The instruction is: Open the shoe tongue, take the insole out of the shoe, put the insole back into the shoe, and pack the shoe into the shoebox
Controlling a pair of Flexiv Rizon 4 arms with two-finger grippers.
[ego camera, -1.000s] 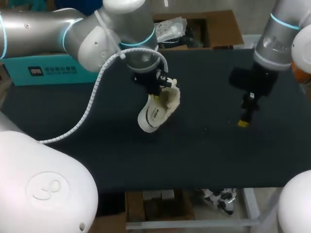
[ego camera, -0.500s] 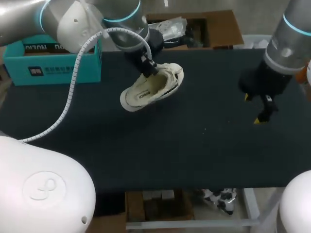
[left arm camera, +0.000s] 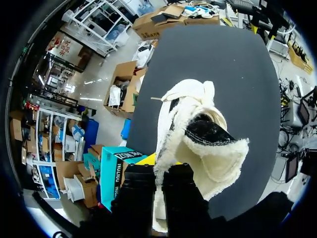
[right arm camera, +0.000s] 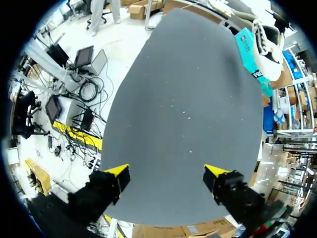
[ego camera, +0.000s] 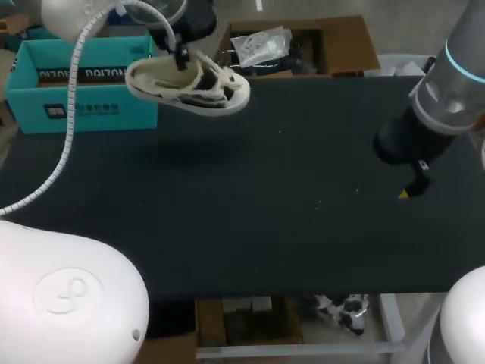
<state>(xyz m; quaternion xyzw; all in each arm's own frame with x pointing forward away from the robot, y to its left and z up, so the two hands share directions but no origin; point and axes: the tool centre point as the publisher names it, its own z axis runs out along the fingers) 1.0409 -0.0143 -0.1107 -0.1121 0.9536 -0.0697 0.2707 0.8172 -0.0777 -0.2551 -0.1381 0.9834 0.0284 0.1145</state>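
A cream, fleece-lined shoe (ego camera: 189, 83) hangs in the air roughly upright, just right of the open teal shoebox (ego camera: 79, 83) at the table's back left. My left gripper (ego camera: 180, 54) is shut on the shoe's collar from above. In the left wrist view the shoe (left arm camera: 198, 134) runs ahead of the dark fingers (left arm camera: 178, 188), with the teal shoebox (left arm camera: 115, 171) below and beside them. My right gripper (ego camera: 413, 186) hangs open over the table's right side, holding nothing. In its wrist view the right gripper (right arm camera: 166, 173) points at bare mat, and the shoe (right arm camera: 267, 42) shows far ahead.
The black tabletop (ego camera: 265, 205) spreads between the two arms. A white spiral cable (ego camera: 70, 114) hangs from my left arm over the table's left part. The table's front edge (ego camera: 303, 294) runs below.
My left arm has lifted the shoe off the mat's middle and carried it back and left toward the shoebox, turning its toe to the right. My right arm has drifted slightly right.
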